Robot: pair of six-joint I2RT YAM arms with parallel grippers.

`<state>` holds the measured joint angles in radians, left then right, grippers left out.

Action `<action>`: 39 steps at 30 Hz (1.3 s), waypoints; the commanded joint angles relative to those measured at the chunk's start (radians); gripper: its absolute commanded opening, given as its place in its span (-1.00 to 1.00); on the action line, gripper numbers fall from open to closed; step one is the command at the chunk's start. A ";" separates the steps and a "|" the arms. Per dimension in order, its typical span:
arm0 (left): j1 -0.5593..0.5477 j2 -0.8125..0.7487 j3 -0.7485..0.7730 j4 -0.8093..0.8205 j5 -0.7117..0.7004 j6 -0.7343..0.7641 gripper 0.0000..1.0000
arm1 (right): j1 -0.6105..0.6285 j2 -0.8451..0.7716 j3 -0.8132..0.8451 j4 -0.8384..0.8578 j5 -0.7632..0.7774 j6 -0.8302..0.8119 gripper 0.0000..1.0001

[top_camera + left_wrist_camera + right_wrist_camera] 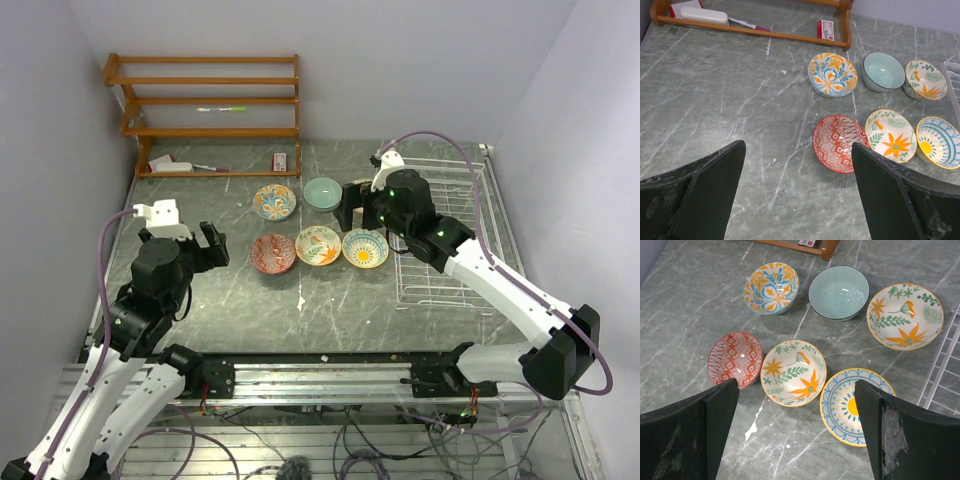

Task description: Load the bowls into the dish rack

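We count six bowls clustered beside the dish rack, none loaded. Right gripper hovers overhead, jaws wide, likely to pick; left gripper equally wide.

The left arm was folded at its elbow, left gripper spread wide, holding nothing. The right arm stretched farther out, right gripper equally agape.

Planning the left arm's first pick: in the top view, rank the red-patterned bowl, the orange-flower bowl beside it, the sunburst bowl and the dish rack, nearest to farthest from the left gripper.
1. Red-patterned bowl, just right of the left gripper.
2. Orange-flower bowl, middle of that row.
3. Sunburst bowl, right end of the row.
4. Dish rack, far right.
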<state>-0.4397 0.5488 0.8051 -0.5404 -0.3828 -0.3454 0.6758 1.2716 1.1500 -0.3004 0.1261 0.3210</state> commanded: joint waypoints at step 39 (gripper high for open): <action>0.010 -0.003 -0.001 0.031 -0.062 0.016 0.96 | 0.124 0.340 -0.104 -0.094 0.175 -0.078 0.02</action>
<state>-0.4393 0.5465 0.8047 -0.5346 -0.4213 -0.3435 0.8108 1.5730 1.0431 -0.4294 0.2653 0.2691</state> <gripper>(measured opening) 0.981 0.514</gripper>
